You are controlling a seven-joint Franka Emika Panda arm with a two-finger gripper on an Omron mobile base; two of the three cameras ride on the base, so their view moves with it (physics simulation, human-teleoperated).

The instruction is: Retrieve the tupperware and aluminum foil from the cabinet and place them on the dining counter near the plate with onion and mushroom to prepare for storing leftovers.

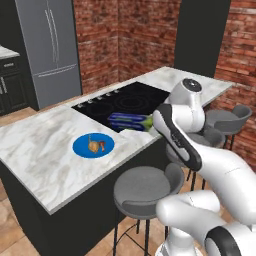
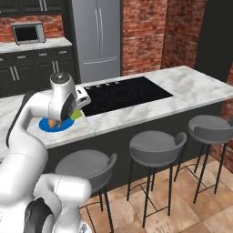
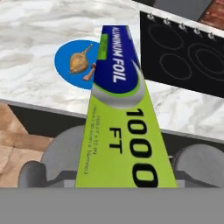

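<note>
The aluminum foil point(image 3: 116, 109), a long blue carton with a lime-green end, runs up the middle of the hand view from my gripper. It hangs tilted above the dining counter point(image 1: 40, 145) at its front edge. My gripper point(image 2: 78, 110) is shut on its green end point(image 2: 75, 114), and the carton hides the fingertips. The foil point(image 1: 129, 121) lies between the black cooktop point(image 1: 125, 102) and the blue plate point(image 1: 93, 145). The plate point(image 3: 65, 59) carries an onion point(image 3: 78, 61) and a mushroom point(image 3: 89, 72), just left of the carton. The tupperware and the cabinet are out of view.
Round grey stools point(image 2: 154, 145) point(image 2: 211, 127) point(image 1: 145, 187) stand along the counter's near side below the hand. A steel fridge point(image 2: 98, 36) and a microwave point(image 2: 28, 32) are at the back wall. Bare marble point(image 2: 195, 88) stretches right of the cooktop point(image 2: 123, 95).
</note>
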